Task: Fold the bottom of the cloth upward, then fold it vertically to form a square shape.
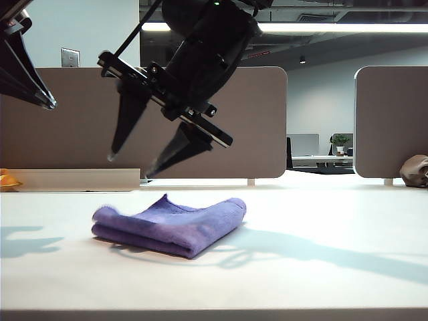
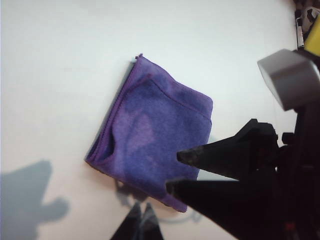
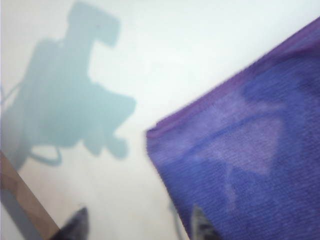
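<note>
White table point(image 1: 334, 267), folded cloth point(image 1: 170, 226) below parted right fingers point(image 1: 127, 120).

My right gripper point(image 1: 130, 167) hung above the table, fingers spread apart, tips pointing down. My left gripper point(image 2: 141, 220) was raised at the side, fingers pressed together.
</note>
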Robot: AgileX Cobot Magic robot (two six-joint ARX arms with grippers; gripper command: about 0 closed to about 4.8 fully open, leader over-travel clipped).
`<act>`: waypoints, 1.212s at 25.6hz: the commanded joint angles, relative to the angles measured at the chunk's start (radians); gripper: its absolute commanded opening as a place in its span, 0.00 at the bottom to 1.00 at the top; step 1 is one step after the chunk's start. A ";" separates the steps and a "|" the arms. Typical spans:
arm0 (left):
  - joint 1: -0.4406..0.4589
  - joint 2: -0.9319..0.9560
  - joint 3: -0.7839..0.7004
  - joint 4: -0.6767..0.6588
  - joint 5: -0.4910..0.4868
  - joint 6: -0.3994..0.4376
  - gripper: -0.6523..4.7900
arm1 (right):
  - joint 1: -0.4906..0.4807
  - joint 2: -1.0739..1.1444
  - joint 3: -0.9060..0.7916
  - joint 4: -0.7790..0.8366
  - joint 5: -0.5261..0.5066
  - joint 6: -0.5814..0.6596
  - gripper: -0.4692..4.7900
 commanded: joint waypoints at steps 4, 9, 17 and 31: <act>0.000 -0.021 0.003 -0.002 0.003 0.008 0.11 | -0.001 -0.002 0.007 -0.025 0.058 0.003 0.61; 0.000 -0.038 0.003 -0.010 0.032 0.018 0.11 | -0.005 -0.034 0.006 -0.164 0.116 -0.168 0.09; 0.000 -0.226 0.003 -0.018 -0.050 0.040 0.11 | -0.004 -0.274 0.001 -0.103 0.160 -0.206 0.09; 0.000 -0.663 0.003 -0.145 -0.100 0.035 0.11 | -0.004 -0.956 -0.468 0.077 0.324 -0.194 0.09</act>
